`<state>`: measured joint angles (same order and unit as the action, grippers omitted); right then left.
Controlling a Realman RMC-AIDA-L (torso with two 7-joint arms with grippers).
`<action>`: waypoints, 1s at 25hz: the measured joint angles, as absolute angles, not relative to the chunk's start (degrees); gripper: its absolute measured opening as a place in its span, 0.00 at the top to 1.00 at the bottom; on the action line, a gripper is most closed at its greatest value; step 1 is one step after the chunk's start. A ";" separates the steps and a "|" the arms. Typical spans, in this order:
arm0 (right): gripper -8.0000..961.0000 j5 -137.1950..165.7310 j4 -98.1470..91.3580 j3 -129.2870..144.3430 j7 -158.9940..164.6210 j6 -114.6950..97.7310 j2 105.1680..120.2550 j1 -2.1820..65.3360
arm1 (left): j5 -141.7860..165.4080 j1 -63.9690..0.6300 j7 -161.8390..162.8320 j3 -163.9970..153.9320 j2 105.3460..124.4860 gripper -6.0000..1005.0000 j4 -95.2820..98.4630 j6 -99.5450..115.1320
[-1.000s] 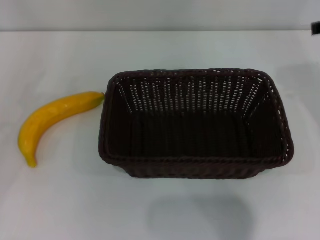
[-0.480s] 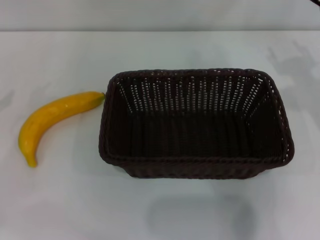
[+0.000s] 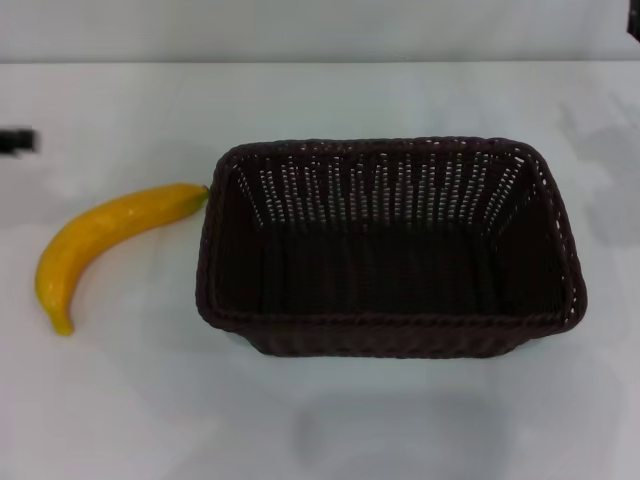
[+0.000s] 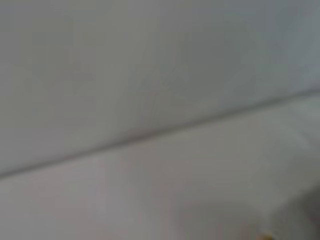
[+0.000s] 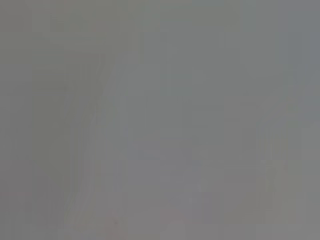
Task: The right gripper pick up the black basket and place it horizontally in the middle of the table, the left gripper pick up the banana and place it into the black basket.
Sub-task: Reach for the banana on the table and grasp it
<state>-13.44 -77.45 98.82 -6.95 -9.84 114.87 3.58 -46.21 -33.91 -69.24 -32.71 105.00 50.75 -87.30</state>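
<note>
The black basket (image 3: 390, 245) stands upright and lengthwise across the white table (image 3: 320, 420), slightly right of centre, and nothing lies inside it. The yellow banana (image 3: 95, 240) lies on the table to its left, with its upper tip almost touching the basket's left rim. A small dark part of the left gripper (image 3: 15, 140) shows at the left edge of the head view, above and to the left of the banana. A dark sliver of the right gripper (image 3: 634, 30) shows in the top right corner, far from the basket. Neither wrist view shows any fingers.
The table's far edge meets a pale wall (image 3: 320, 30) along the top of the head view. The left wrist view shows the wall, the tabletop and a bit of yellow at the bottom edge.
The left gripper's dark tip has come into view at the left edge. The dark sliver of the right gripper has shifted in the top right corner. Basket and banana have not moved.
</note>
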 joint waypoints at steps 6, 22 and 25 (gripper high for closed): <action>0.25 -13.56 -75.23 98.48 -6.86 -12.26 114.87 3.34 | -44.94 -34.54 -72.81 -35.93 107.90 0.14 47.82 -86.55; 0.25 -13.72 -76.05 98.20 -6.67 -10.95 114.87 2.79 | -40.49 -31.16 -68.94 -36.11 108.66 0.14 46.75 -87.90; 0.25 -13.71 -76.41 98.03 -6.67 -9.71 114.87 3.01 | -38.96 -31.60 -69.17 -36.52 108.89 0.14 46.66 -87.62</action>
